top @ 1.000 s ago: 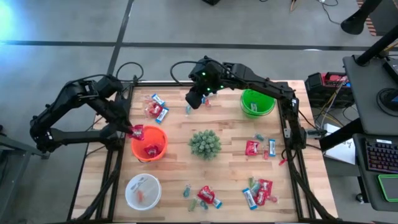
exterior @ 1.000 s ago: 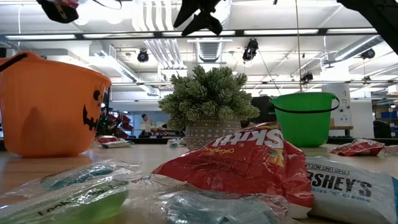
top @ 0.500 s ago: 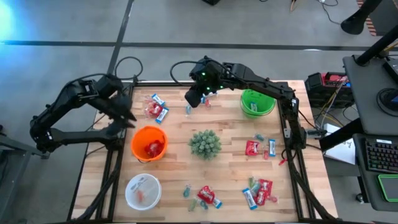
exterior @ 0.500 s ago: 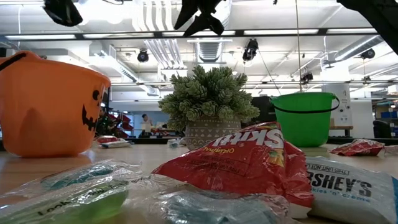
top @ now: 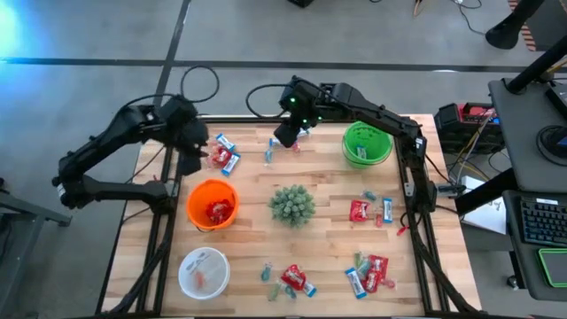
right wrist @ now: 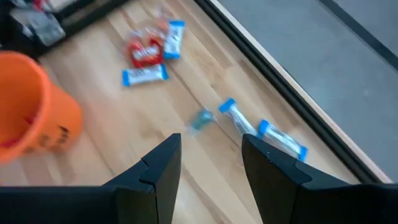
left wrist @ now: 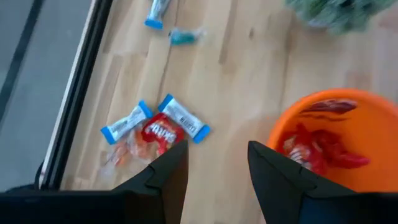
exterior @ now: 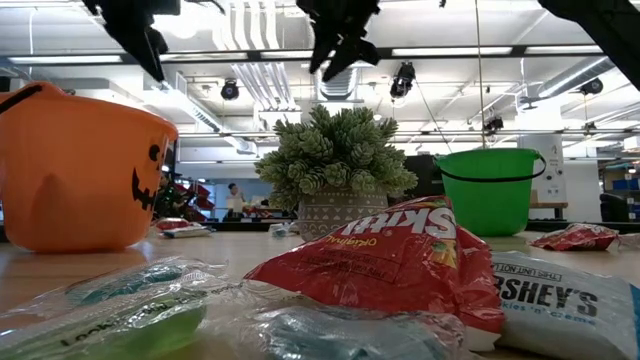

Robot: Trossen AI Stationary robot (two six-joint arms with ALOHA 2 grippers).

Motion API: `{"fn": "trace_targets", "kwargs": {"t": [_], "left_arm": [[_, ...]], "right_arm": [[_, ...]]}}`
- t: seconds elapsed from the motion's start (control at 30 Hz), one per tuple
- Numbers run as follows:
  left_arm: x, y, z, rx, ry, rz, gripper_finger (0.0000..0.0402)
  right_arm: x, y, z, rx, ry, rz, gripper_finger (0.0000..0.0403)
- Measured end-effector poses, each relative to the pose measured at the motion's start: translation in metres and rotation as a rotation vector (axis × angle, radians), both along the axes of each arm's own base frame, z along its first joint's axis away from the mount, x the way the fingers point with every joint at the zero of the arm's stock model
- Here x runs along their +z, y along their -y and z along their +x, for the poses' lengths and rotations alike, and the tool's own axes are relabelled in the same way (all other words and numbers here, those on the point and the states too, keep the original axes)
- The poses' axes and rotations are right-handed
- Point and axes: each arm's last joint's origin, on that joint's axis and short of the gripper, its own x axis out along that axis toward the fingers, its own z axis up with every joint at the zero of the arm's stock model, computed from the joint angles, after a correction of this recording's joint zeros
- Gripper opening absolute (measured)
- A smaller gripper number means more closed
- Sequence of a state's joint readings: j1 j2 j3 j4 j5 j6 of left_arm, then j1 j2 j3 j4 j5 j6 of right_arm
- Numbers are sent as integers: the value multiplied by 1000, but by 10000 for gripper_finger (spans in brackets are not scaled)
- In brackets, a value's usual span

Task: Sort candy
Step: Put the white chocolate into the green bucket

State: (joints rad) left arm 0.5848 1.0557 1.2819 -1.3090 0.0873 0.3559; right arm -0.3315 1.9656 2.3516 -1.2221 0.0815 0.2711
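My left gripper (left wrist: 214, 171) has dropped its red packet into the orange bowl (top: 213, 204) and now hangs empty, fingers apart, near the next candy (top: 222, 155) on the table (top: 323, 221). My right gripper (right wrist: 208, 163), also apart, hovers above teal pieces (right wrist: 200, 119).

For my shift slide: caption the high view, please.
Left claw open between the orange bucket and a far-left candy cluster; right claw open over the table's far edge.
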Motion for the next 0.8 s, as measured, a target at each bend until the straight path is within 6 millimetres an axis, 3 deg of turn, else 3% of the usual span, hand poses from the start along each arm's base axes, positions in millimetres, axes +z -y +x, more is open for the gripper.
{"fn": "trace_targets", "kwargs": {"t": [0.27,0.53,0.8], "left_arm": [[-24,-50,19,131,-104,-35,148],[-53,-105,17,293,-124,-146,148],[-69,-148,20,617,-110,-279,148]], "right_arm": [[-5,24,-16,56,-114,-41,162],[-8,50,-33,117,-192,-59,160],[-8,77,-49,112,-224,-88,162]]}}
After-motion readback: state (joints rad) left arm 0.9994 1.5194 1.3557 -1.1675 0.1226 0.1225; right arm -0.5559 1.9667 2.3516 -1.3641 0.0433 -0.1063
